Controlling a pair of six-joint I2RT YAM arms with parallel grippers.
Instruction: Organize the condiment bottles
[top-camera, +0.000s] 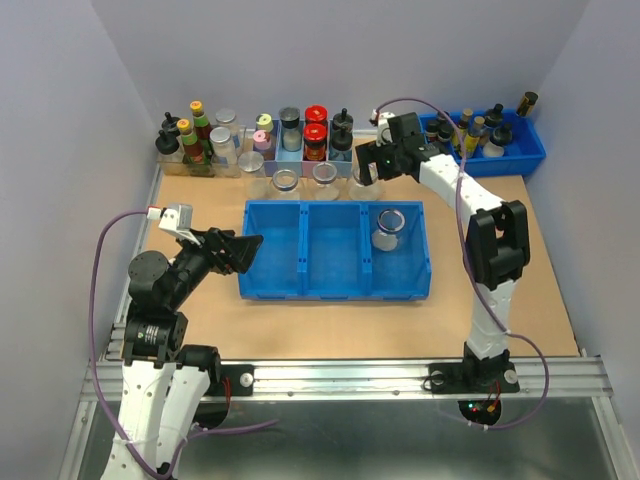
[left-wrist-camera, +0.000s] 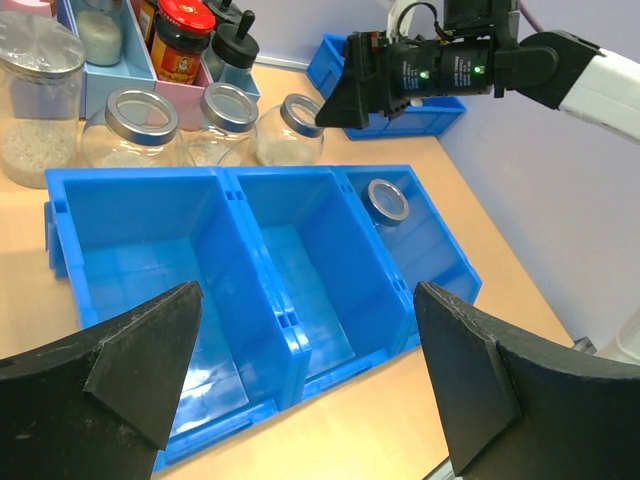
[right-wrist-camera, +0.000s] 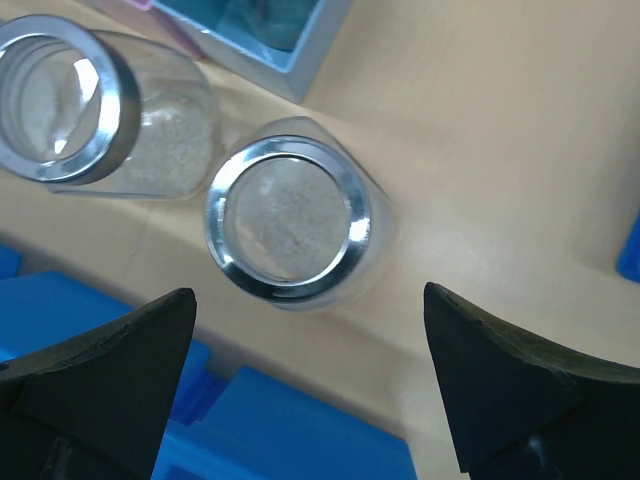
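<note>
A blue three-compartment tray (top-camera: 300, 285) lies mid-table. One clear glass jar (top-camera: 389, 228) with a silvery rim stands in its right compartment, also seen in the left wrist view (left-wrist-camera: 388, 203). Three open jars (top-camera: 285, 181) (top-camera: 325, 175) (top-camera: 362, 182) stand in a row behind the tray, and a lidded jar (top-camera: 251, 164) stands at their left. My right gripper (top-camera: 367, 167) is open and empty, hovering above the rightmost jar (right-wrist-camera: 290, 220), with its neighbour (right-wrist-camera: 70, 100) beside it. My left gripper (top-camera: 250, 244) is open and empty at the tray's left end (left-wrist-camera: 305, 330).
Pastel organizer boxes (top-camera: 300, 150) with red-, pink- and black-capped bottles stand along the back wall. A cluster of bottles (top-camera: 195, 140) stands at the back left. A blue bin (top-camera: 520, 150) of small dark bottles sits at the back right.
</note>
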